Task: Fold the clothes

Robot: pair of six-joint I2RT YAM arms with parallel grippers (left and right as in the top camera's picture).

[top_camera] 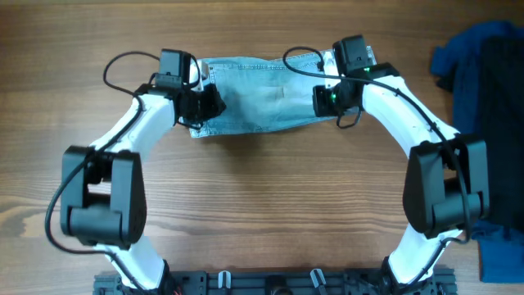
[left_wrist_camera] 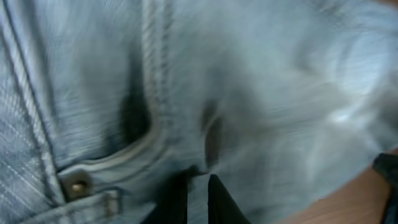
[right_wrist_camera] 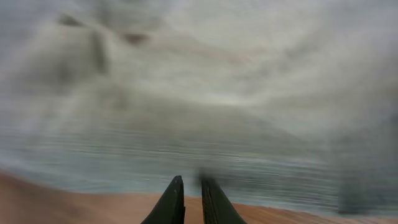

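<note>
Light blue faded denim shorts (top_camera: 262,94) lie top centre of the overhead view, flat on the brown wooden tabletop (top_camera: 262,205), w/ one arm at each end. Left gripper (top_camera: 201,105) is at the shorts' left end, lower corner. In its wrist view the jaws are almost together w/ a strip of denim seen between them, but it looks shut on nothing, just above the cloth, near a pocket seam and a brass rivet (left_wrist_camera: 78,185). Right gripper (top_camera: 326,100) is at the right end, jaws nearly together too, but its wrist view is blurred, so can't tell if any cloth is caught.

Risks, as I judge them:
- Right side may have closed on nothing, or on the top layer only. That end would then lag or peel apart on lifting and the fold goes skew.
- Left pinch, if made here, would sit close to thick seams. Denim is stiff & heavy, so poss. slip-out mid-lift.
- Uneven lift L vs R would twist the shorts, and the hems won't line up.

Count:
- shorts ×1
- grippers ×2
- rivet ×1 seen
- dark navy-and-black garment heap (top_camera: 483,74) at right edge, upper: no. of pieces unclear
- blue cloth (top_camera: 501,254) in lower right corner ×1, maybe part of that heap
</note>
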